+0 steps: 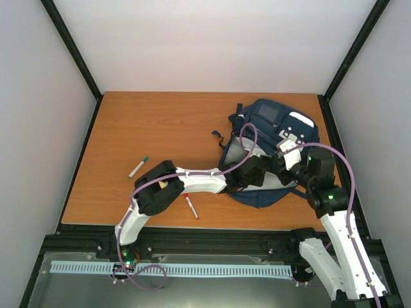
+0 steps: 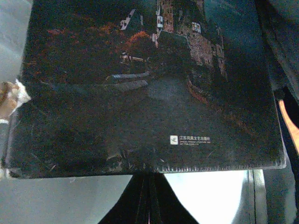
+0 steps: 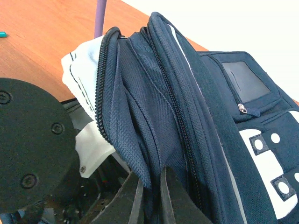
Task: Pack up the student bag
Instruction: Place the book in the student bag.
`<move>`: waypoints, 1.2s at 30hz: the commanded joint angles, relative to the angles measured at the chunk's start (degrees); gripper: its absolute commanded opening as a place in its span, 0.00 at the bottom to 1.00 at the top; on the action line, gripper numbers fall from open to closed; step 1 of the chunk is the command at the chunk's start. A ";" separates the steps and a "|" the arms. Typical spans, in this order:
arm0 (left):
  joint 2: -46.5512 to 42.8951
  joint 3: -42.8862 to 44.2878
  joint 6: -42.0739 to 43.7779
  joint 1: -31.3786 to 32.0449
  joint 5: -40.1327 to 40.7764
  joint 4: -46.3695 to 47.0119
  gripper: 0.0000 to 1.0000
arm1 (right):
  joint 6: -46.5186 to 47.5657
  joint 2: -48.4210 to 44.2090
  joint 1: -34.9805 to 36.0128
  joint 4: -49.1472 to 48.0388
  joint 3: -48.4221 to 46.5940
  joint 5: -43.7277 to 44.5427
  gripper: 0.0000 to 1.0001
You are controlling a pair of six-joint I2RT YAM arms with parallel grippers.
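Observation:
The navy student bag (image 1: 273,128) lies at the table's right, its opening facing the arms. My right gripper (image 1: 287,174) is shut on the bag's upper fabric edge (image 3: 140,154) and holds the opening up. My left gripper (image 1: 257,172) reaches into the opening. In the left wrist view it (image 2: 149,186) is shut on the near edge of a dark book (image 2: 140,88) with a castle picture on the cover, lying inside on the light grey lining (image 2: 219,196).
A green-capped marker (image 1: 138,166) and a red pen (image 1: 191,206) lie on the wooden table (image 1: 154,122) left of the bag. Black frame rails edge the table.

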State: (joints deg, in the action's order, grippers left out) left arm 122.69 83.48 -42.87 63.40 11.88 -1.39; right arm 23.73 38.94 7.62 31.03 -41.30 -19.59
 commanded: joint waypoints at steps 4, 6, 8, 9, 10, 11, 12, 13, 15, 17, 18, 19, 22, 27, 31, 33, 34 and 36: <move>3.13 4.09 1.93 -1.21 4.45 8.60 0.01 | 0.76 -1.75 0.03 -5.71 -0.63 -3.06 0.03; 2.86 3.59 2.39 -1.26 4.25 9.19 0.01 | 0.80 -1.56 0.03 -5.63 -0.56 -2.99 0.03; 2.16 2.60 2.42 -1.26 3.97 9.47 0.01 | 0.93 -1.46 0.10 -5.54 -0.46 -3.08 0.03; 1.57 2.00 2.61 -1.26 3.63 9.79 0.01 | 0.92 -1.35 0.08 -5.48 -0.45 -3.03 0.03; 0.94 1.12 2.68 -1.24 3.45 10.12 0.02 | 0.92 -1.26 0.06 -5.45 -0.46 -2.95 0.03; 0.10 0.18 2.80 -1.30 3.23 10.59 0.02 | 1.01 -1.19 0.05 -5.45 -0.47 -2.87 0.03; -0.88 -1.06 2.99 -1.26 3.28 11.22 0.02 | 0.97 -1.20 0.09 -5.42 -0.45 -2.82 0.03; -1.54 -1.87 3.28 -1.30 3.43 11.86 0.02 | 0.98 -1.28 0.05 -5.37 -0.48 -2.80 0.03; -1.39 -1.11 3.93 -1.69 2.78 11.27 0.02 | 0.88 -1.31 0.03 -5.48 -0.41 -2.74 0.03; 0.12 0.79 4.16 -2.35 1.77 10.22 0.02 | 0.92 -1.19 0.03 -5.55 -0.36 -2.62 0.03; 0.76 1.31 4.35 -2.44 1.47 11.08 0.02 | 0.99 -1.11 0.03 -5.54 -0.38 -2.64 0.03; 1.69 1.78 4.72 -2.53 1.27 12.18 0.02 | 1.09 -0.94 -0.01 -5.54 -0.36 -2.56 0.03; 4.89 5.25 5.16 -2.81 0.94 12.96 0.02 | 1.32 -0.61 -0.14 -5.47 -0.23 -2.34 0.03; 7.40 7.84 6.16 -3.02 1.02 14.96 0.02 | 1.32 -0.71 -0.83 -5.36 -0.10 -2.42 0.03; 4.35 3.21 5.95 -3.02 1.07 16.27 0.04 | 1.41 -0.54 -1.02 -5.40 -0.02 -2.62 0.03; 1.37 -0.55 5.43 -2.98 0.33 17.31 0.05 | 1.48 -0.37 -1.07 -5.44 -0.01 -2.64 0.03; -0.49 -2.60 5.22 -2.93 -0.45 17.79 0.06 | 1.47 -0.21 -1.03 -5.53 -0.01 -2.60 0.03; -3.93 -6.37 4.89 -2.85 -2.38 18.37 0.11 | 1.57 -0.02 -1.11 -5.58 0.02 -2.64 0.03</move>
State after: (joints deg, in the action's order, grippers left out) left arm 126.17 82.02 -38.94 61.34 12.08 12.51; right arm 24.40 39.29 6.72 30.22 -40.95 -19.38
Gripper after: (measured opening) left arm 0.073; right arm 0.060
